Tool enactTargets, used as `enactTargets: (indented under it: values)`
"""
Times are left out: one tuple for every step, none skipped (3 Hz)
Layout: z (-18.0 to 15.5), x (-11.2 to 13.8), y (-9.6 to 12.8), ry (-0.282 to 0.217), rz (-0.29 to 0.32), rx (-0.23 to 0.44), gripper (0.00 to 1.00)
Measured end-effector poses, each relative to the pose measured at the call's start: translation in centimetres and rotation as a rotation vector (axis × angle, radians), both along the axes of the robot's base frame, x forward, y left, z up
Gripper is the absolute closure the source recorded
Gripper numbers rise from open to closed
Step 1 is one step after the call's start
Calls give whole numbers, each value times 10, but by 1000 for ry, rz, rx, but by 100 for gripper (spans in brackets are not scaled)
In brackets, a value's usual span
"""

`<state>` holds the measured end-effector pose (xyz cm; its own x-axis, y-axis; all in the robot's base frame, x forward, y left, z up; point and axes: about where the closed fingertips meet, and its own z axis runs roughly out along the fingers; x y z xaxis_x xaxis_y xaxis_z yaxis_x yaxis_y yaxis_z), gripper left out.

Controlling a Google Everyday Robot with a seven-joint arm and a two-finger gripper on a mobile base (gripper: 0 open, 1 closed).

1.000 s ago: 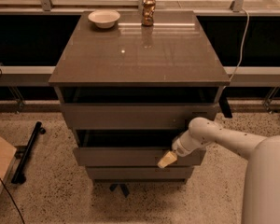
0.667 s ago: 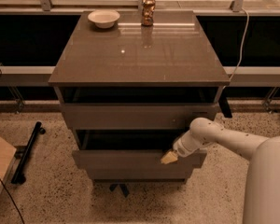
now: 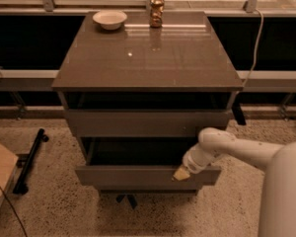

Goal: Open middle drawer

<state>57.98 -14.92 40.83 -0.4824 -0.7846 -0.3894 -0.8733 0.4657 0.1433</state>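
Observation:
The grey-brown cabinet has three flat drawer fronts. The top drawer stands slightly out. The middle drawer is pulled out toward me, its dark inside showing behind its front panel. The bottom drawer is almost wholly hidden under it. My gripper is at the top edge of the middle drawer's front panel, right of centre, touching it. My white arm reaches in from the lower right.
A white bowl and a can stand at the back of the cabinet top. A cardboard box and a black bar lie on the floor at left. A cable hangs at right.
The middle drawer has slid further out toward me, and my gripper has moved with its front panel, lower in the view.

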Motion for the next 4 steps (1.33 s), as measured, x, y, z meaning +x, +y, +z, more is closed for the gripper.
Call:
enactTargets:
  values:
    - [3, 1, 0, 0, 0, 0, 49]
    - [3, 1, 0, 0, 0, 0, 28]
    - [1, -2, 1, 5, 9, -2, 3]
    - [-1, -10, -2, 13, 29, -25, 0]
